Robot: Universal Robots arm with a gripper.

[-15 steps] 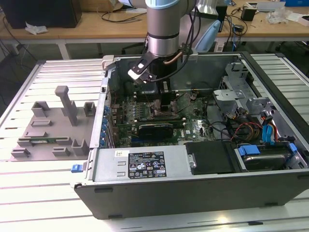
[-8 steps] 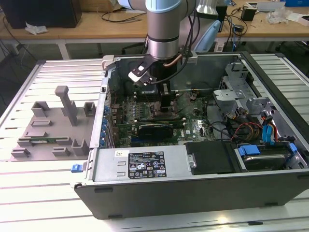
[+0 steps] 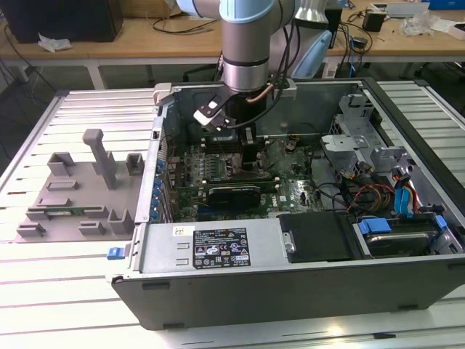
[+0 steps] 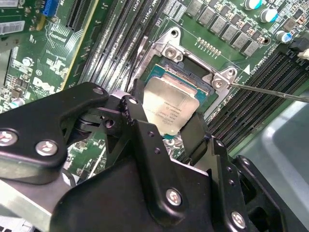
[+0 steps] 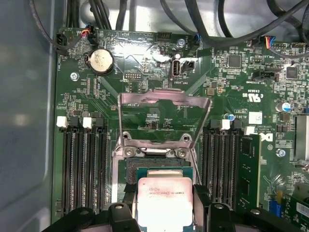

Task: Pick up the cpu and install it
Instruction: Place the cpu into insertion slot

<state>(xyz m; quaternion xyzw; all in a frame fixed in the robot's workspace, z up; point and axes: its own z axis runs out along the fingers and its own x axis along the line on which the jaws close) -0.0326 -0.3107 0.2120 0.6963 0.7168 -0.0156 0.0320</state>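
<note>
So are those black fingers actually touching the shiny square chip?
Touching. In the second wrist view the fingers press against opposite edges of the cpu with no gap, holding it at the open socket.

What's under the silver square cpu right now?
The flat silver square cpu is over the black-framed square socket on the green motherboard, with the metal load plate flipped up. Socket contacts beneath it are covered.
</note>
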